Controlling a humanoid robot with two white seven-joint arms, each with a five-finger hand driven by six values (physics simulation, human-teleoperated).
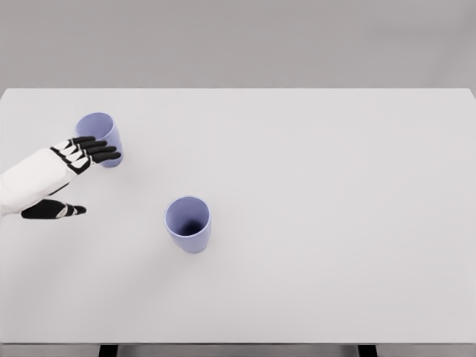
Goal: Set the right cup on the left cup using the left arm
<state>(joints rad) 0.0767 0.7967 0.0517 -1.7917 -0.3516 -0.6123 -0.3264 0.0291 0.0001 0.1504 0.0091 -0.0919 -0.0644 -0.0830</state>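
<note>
At the far left, the left hand (74,172) is seen with fingers spread, holding nothing, its fingertips overlapping the left cup (99,137). The right cup (188,223) is found upright to the hand's right and nearer the robot, clearly apart from it.

a white table (335,223) fills most of the view, with a plain grey wall (238,41) behind.

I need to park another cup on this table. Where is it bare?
Bare: the table right of the right cup, and the strip along its near edge. Crowded: far left, where the left hand overlaps the left cup.
</note>
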